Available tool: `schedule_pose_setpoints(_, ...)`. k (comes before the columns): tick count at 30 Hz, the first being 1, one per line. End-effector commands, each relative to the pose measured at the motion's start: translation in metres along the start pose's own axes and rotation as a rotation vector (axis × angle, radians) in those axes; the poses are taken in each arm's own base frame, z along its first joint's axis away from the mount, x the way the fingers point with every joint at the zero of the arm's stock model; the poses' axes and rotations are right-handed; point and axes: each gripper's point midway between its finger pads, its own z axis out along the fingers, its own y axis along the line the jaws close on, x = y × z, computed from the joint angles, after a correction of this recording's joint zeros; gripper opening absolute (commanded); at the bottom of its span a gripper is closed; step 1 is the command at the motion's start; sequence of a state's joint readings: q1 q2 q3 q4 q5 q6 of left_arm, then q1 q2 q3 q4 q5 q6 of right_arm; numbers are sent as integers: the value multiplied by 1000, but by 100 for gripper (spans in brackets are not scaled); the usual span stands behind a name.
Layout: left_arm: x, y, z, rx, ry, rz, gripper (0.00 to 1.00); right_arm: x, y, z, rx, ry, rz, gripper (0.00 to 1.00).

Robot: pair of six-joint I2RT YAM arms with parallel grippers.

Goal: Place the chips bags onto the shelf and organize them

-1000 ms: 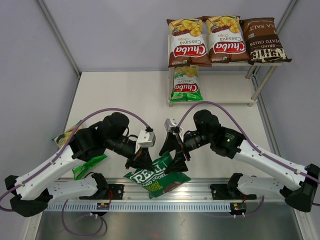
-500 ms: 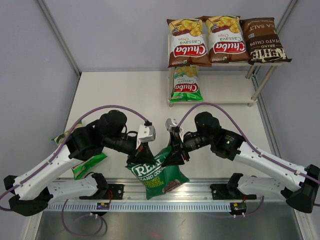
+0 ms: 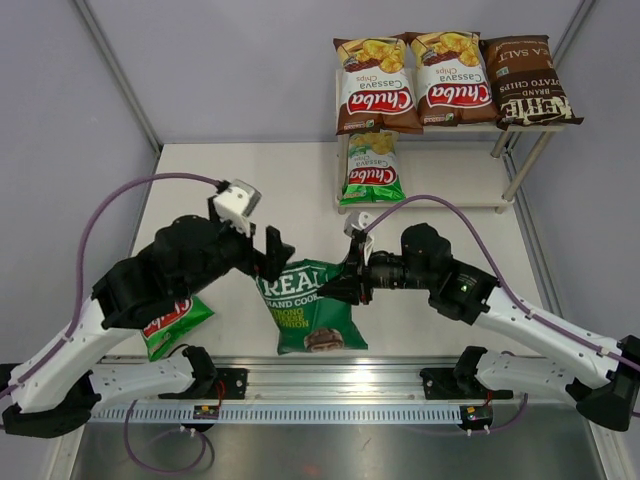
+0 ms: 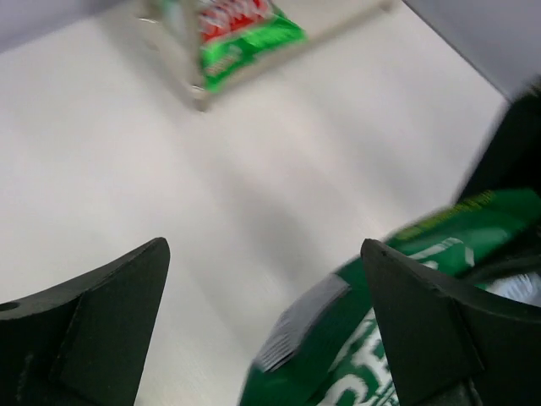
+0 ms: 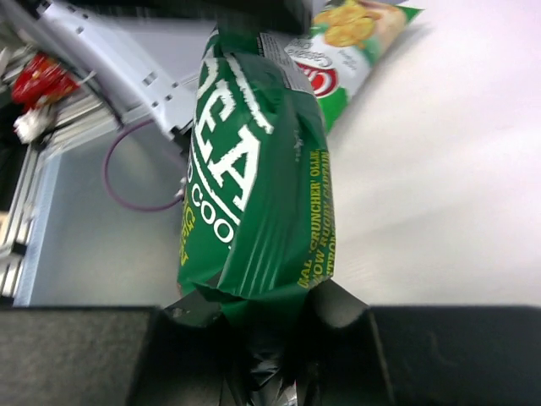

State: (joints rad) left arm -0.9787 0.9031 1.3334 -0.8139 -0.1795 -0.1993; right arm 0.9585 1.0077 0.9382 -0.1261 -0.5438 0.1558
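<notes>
The dark-green REAL bag [image 3: 308, 312] hangs above the table between the arms. My right gripper [image 3: 347, 284] is shut on its right edge; in the right wrist view the jaws [image 5: 262, 311] pinch the crimped end of the bag [image 5: 254, 169]. My left gripper [image 3: 274, 250] stands open just left of the bag's top corner, and the left wrist view [image 4: 263, 247] shows nothing between its fingers, with the bag [image 4: 355, 342] low on the right. The shelf [image 3: 450, 178] holds two brown Chuba bags [image 3: 376, 86] and a Kettle bag [image 3: 530, 80] on top, and a light-green Chuba bag [image 3: 373, 170] below.
Another light-green Chuba bag [image 3: 172, 325] lies partly under my left arm at the table's left. A metal rail [image 3: 330, 410] runs along the near edge. Grey walls close the table's left, back and right sides.
My left gripper opened, let go of the REAL bag and lifted back to the left. My right gripper shut on the bag's edge, and the bag shifted away from the rail.
</notes>
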Motion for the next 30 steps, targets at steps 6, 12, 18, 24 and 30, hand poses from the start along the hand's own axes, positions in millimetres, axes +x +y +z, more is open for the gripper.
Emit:
schedule_pose_setpoints(6, -74, 91, -107, -402, -563, -441, 99, -76, -39, -40, 377, -342, 96, 0)
schedule_pose_setpoints(12, -62, 50, -116, -29, -776, -473, 99, -115, -55, -102, 556, -723, 327, 1)
schedule_pose_setpoints(18, -27, 0, -87, 322, -861, -489, 99, -142, -41, -150, 499, -1009, 449, 2)
schedule_pose_setpoints(24, -30, -38, -66, 536, -871, -490, 99, -164, -26, -147, 396, -1043, 468, 4)
schedule_pose_setpoints(30, -44, -55, -43, 610, -850, -530, 99, -181, -11, -144, 290, -1076, 477, 5)
